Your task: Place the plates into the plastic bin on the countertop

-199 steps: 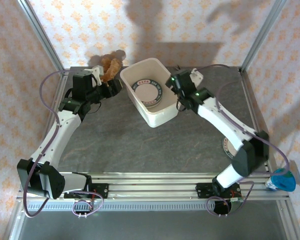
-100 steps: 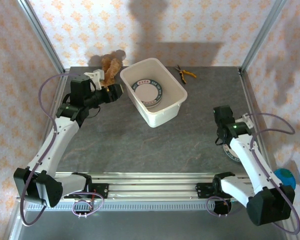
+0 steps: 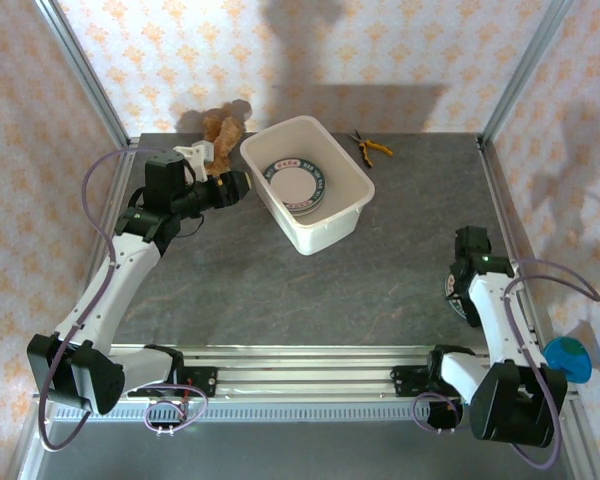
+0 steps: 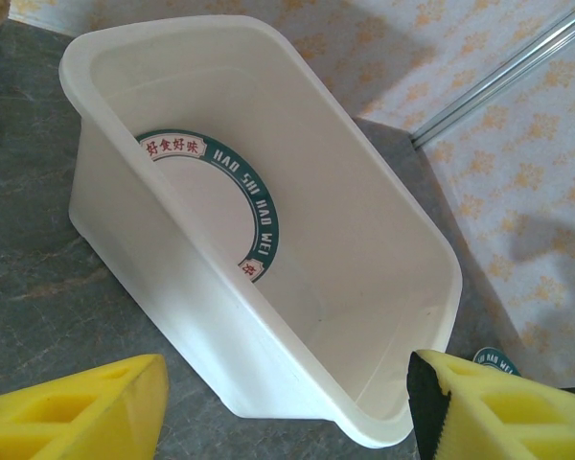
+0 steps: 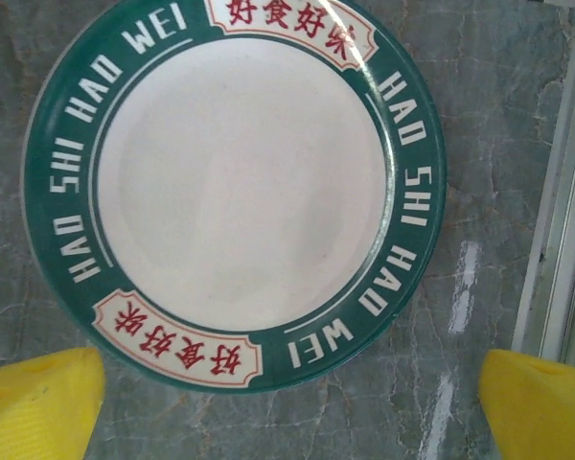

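Note:
The white plastic bin (image 3: 307, 186) stands at the back of the countertop (image 3: 280, 280), holding green-rimmed plates (image 3: 292, 182). In the left wrist view the bin (image 4: 268, 249) shows a plate (image 4: 220, 206) lying inside. My left gripper (image 3: 235, 183) hovers just left of the bin, open, nothing between its yellow fingers (image 4: 77, 412). My right gripper (image 3: 465, 285) hangs over a green-rimmed plate (image 5: 232, 187) lettered HAO SHI WEI that lies flat on the countertop at the right. That gripper (image 5: 297, 417) is open, its yellow fingertips (image 5: 38, 402) wide apart just short of the plate's rim.
A brown plush toy (image 3: 220, 130) sits at the back left beside the bin. Orange-handled pliers (image 3: 370, 148) lie at the back right. An aluminium rail (image 5: 556, 192) runs close to the plate's right side. A blue object (image 3: 566, 356) rests off the table's right edge.
My right arm has swung from the bin to the right side of the table and now hangs over the plate there. The left gripper shifted slightly beside the bin.

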`<state>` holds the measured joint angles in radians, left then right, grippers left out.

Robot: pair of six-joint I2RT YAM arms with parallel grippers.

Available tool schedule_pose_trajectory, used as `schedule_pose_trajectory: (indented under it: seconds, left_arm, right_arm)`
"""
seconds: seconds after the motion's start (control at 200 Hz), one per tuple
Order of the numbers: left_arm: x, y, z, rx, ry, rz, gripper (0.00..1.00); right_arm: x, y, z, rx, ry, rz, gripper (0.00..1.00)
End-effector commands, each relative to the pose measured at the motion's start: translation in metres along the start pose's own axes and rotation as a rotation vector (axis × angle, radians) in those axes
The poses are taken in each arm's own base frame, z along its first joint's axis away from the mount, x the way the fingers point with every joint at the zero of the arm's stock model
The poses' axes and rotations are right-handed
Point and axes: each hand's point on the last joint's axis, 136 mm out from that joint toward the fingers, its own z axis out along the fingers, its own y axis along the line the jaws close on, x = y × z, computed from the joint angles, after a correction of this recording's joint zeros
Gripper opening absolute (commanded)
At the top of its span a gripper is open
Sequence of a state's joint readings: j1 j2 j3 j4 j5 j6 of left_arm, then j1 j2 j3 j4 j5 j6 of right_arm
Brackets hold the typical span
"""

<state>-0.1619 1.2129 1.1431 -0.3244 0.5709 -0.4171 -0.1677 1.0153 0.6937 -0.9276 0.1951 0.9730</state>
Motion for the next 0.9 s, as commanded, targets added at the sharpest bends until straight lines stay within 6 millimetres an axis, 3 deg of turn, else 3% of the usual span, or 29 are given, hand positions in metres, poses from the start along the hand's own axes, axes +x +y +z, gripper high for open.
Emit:
schedule_pose_trajectory:
  seconds: [0.0, 0.46, 0.701, 0.896]
  left_arm:
    - [0.004, -0.002, 0.004, 0.017, 0.024, 0.002, 0.68]
    - [-0.004, -0.02, 0.025, 0.023, 0.077, 0.036, 0.68]
    - [-0.005, -0.026, 0.038, 0.017, 0.085, 0.041, 0.68]
    - [-0.009, -0.024, 0.046, -0.006, 0.088, 0.044, 0.68]
  right_arm:
    - [0.0, -0.01, 0.013, 0.031, 0.034, -0.004, 1.0]
    - [-0.018, -0.041, 0.042, 0.167, 0.057, 0.021, 1.0]
    - [-0.033, -0.042, 0.053, 0.173, 0.066, 0.032, 1.0]
    - [-0.036, -0.042, 0.074, 0.221, 0.119, 0.012, 1.0]
